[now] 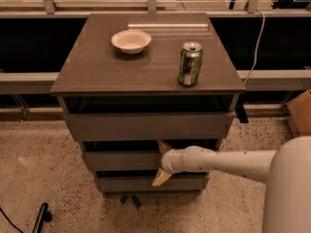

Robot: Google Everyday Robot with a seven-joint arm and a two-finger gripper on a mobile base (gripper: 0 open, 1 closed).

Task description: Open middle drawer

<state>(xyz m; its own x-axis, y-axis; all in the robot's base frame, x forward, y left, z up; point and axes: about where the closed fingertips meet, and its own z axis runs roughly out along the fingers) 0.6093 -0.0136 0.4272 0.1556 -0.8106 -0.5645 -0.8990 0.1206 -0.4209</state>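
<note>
The middle drawer [119, 160] is the dark grey-brown flat front between the taller top drawer [146, 125] and the bottom drawer [131, 183] of a small cabinet. My gripper [161, 162] is at the middle drawer's front, right of its centre, on the end of my white arm [228, 165], which reaches in from the right. Its two tan fingers are spread apart. One fingertip [163, 146] is at the drawer's top edge and the other is below it, in front of the bottom drawer. The gripper holds nothing.
On the cabinet top [97, 72] stand a white bowl [130, 41] at the back left and a green can [190, 63] at the right. A cardboard box [300, 111] is on the floor at the right. A black object [41, 217] lies on the speckled floor at the lower left.
</note>
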